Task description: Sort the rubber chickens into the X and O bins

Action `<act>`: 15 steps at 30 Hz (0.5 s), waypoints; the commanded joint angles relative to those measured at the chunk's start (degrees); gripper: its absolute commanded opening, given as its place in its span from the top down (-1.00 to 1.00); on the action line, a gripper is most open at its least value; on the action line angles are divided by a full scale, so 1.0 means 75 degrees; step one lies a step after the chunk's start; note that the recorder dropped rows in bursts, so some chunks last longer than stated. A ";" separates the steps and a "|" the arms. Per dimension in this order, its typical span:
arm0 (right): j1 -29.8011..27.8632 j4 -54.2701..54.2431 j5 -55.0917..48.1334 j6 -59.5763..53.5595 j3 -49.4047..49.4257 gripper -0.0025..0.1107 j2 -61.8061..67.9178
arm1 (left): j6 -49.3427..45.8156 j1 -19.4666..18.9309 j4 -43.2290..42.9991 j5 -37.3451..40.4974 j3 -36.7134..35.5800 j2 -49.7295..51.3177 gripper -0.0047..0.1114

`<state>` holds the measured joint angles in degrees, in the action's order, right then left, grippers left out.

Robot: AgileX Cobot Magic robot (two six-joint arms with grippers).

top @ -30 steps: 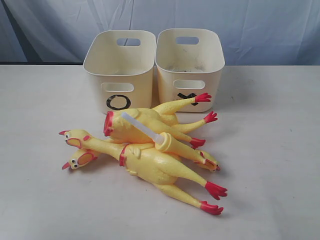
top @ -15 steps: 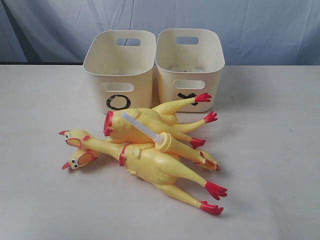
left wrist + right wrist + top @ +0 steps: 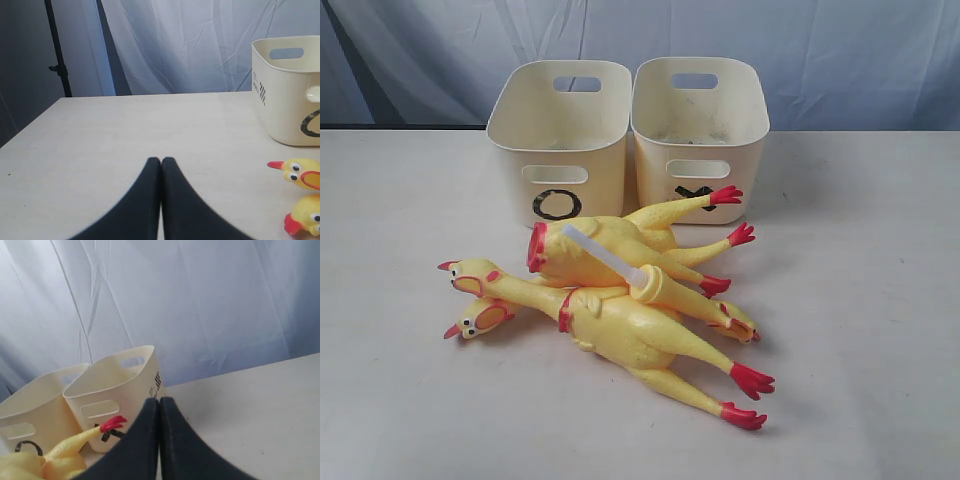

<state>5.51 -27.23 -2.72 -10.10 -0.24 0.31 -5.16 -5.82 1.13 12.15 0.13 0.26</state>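
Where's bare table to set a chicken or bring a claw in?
Bare table right of the chicken pile and X bin; also left of the O bin and in front of the pile. Crowded: between pile and bins.

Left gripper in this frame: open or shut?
Shut. In the left wrist view the left gripper has its two black fingers pressed together along their visible length, with nothing between them.

Bare surface lies open ahead of the left fingers; two chicken heads and the O bin stand off to their inner side. Ahead of the right fingers, the X bin and a red foot crowd the inner side, bare surface the outer.
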 commanded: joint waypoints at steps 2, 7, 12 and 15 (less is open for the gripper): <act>-0.0042 -0.1424 0.0362 -0.0013 0.0033 0.97 -0.0042 | 0.0002 0.0035 -0.0047 -0.0044 -0.0018 -0.0034 0.92; -0.0024 -0.2602 -0.0587 -0.0027 -0.0293 0.97 -0.0042 | 0.0002 0.0035 -0.0047 -0.0044 -0.0018 -0.0034 0.92; -0.0024 -0.2574 -0.1807 -0.0951 -0.1187 0.97 0.0226 | 0.0002 0.0035 -0.0047 -0.0044 -0.0018 -0.0034 0.92; -0.0024 -0.2662 -0.2628 -0.2229 -0.1686 0.97 0.0862 | 0.0002 0.0035 -0.0047 -0.0044 -0.0018 -0.0034 0.92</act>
<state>5.51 -46.68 -18.39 -20.54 -10.80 4.03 -5.16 -5.82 1.13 12.15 0.13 0.26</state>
